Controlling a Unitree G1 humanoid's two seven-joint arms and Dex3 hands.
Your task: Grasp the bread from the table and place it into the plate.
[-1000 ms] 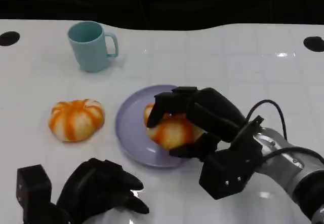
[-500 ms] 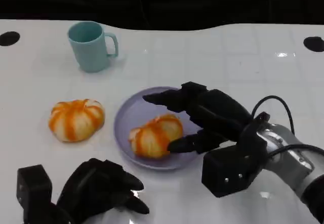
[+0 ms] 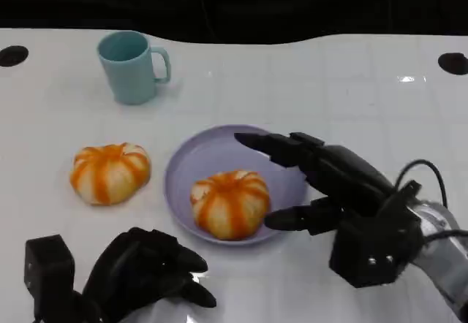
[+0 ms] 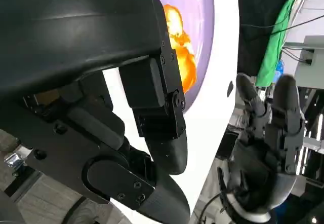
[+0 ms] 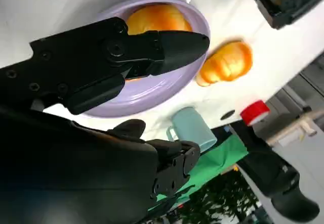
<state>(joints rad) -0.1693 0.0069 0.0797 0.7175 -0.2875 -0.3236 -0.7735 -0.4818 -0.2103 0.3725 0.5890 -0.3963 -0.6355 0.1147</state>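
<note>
An orange-striped bread bun [image 3: 229, 203] lies in the lilac plate [image 3: 189, 164] at the table's middle; it also shows as the bun [image 5: 154, 17] in the plate [image 5: 147, 95] in the right wrist view, and as the bun [image 4: 179, 49] in the left wrist view. My right hand [image 3: 329, 177] hovers just right of the plate, fingers spread and holding nothing, apart from the bun. A second striped bun [image 3: 110, 172] sits on the table left of the plate. My left hand [image 3: 142, 272] rests low at the near left, fingers curled in on nothing.
A light blue mug [image 3: 133, 66] stands at the back left, handle to the right. The white table [image 3: 351, 89] has dark round holes at its far corners and a black edge behind.
The right hand has let go of the bun and drawn back to the right. The bun now rests in the plate. The left hand has not moved.
</note>
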